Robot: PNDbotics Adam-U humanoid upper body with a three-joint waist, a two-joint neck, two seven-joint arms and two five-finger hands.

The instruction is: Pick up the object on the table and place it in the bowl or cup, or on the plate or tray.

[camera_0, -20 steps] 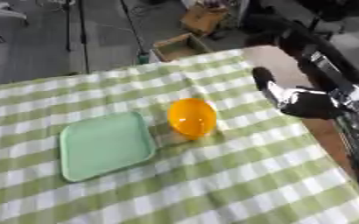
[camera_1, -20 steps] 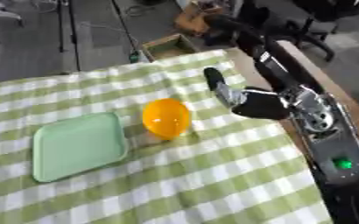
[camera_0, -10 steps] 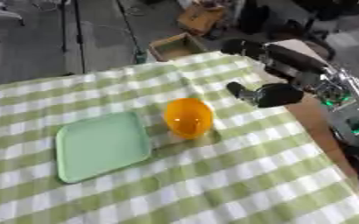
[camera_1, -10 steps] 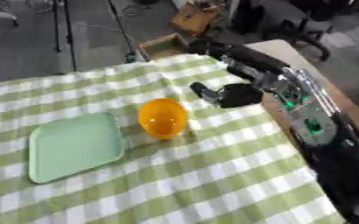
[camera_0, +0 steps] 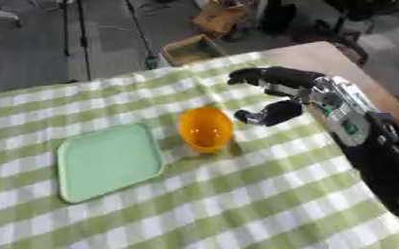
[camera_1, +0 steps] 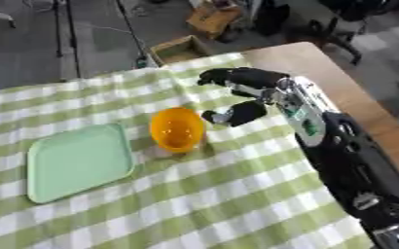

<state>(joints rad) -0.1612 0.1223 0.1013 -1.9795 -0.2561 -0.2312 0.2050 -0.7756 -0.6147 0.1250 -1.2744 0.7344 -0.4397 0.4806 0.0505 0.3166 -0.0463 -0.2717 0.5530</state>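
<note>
An orange bowl-shaped object [camera_0: 206,129] stands on the green-and-white checked cloth near the middle. A pale green tray [camera_0: 107,160] lies flat just to its left, with nothing on it. My right hand [camera_0: 298,92] reaches in from the right, just right of and a little behind the orange object. It is open, fingers [camera_0: 258,75] stretched left and the thumb [camera_0: 262,115] below them, close to the orange rim. Whether the thumb touches the rim I cannot tell. The hand holds nothing. My left hand shows in no view.
The checked cloth [camera_0: 237,204] covers most of the table; bare wooden tabletop [camera_0: 322,56] shows at the far right. A cardboard box [camera_0: 190,48] sits on the floor beyond the far edge.
My right hand has moved left from the table's right side to close beside the orange object. The orange object and tray keep their places.
</note>
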